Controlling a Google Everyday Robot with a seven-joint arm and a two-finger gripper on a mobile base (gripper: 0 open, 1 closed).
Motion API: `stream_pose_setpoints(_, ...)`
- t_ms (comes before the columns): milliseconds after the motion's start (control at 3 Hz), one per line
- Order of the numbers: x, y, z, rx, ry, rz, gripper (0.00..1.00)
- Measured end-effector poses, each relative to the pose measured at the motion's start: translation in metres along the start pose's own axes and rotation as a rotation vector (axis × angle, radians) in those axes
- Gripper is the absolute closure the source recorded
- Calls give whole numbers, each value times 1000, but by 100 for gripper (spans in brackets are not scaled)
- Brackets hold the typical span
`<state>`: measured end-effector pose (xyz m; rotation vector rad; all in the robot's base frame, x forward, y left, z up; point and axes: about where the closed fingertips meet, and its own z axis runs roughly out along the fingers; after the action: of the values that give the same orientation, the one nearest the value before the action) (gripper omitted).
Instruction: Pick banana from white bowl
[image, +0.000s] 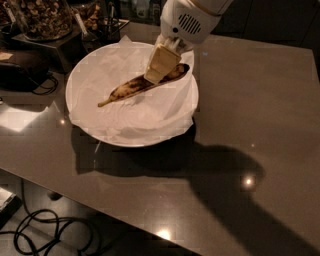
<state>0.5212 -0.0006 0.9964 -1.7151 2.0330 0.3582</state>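
Observation:
The banana (131, 88), slim with heavy brown-black blotches, hangs tilted over the white bowl (85, 131), which is lined with crinkled white paper. Its stem points down-left and its far end is raised toward the bowl's back right rim. My gripper (156, 77) comes down from the white arm at the top and is shut on the banana's upper half. A cream finger (162, 62) covers part of the fruit. The banana looks lifted a little off the paper.
Dark containers of nuts (42, 19) stand at the back left, just behind the bowl. A black device with a cable (22, 75) lies at the left. The glossy brown table (260, 125) stretches to the right. Cables (45, 231) lie on the floor below the front edge.

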Motion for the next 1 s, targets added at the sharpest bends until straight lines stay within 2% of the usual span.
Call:
stream_pose_setpoints(333, 4, 5, -14, 23, -56, 15, 100)
stream_pose_setpoints(667, 4, 5, -14, 24, -59, 17, 100)
stream_pose_setpoints(1000, -9, 18, -22, 45, -108, -12, 100)
